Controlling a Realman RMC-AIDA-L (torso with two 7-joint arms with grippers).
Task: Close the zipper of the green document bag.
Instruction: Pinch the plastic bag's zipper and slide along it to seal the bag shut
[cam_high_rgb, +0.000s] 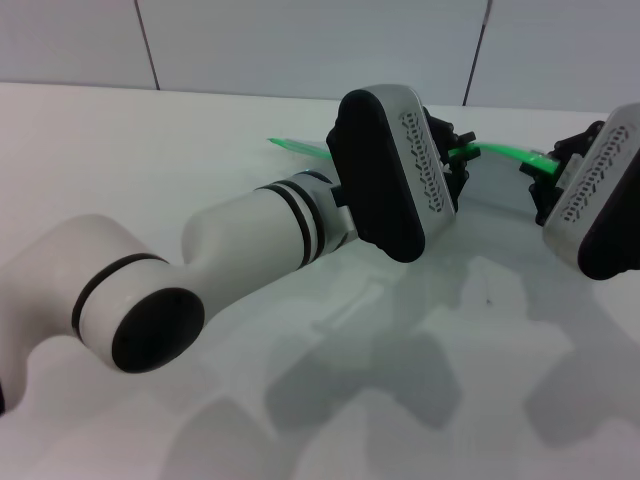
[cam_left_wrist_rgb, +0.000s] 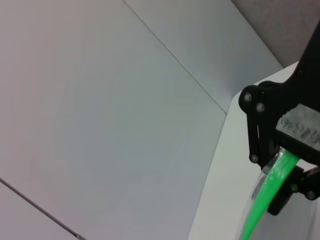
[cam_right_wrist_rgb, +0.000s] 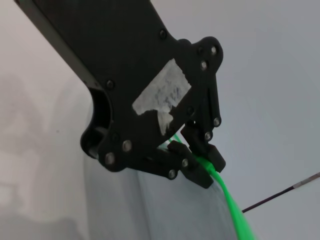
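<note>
Currently both pincers, left pincer and right pincer, clamp the zipper; next you slide one along.

A plain white table carries everything and runs back to a pale panelled wall. Held up above the table between the pincers is the green document bag, mostly hidden by the arms.
</note>
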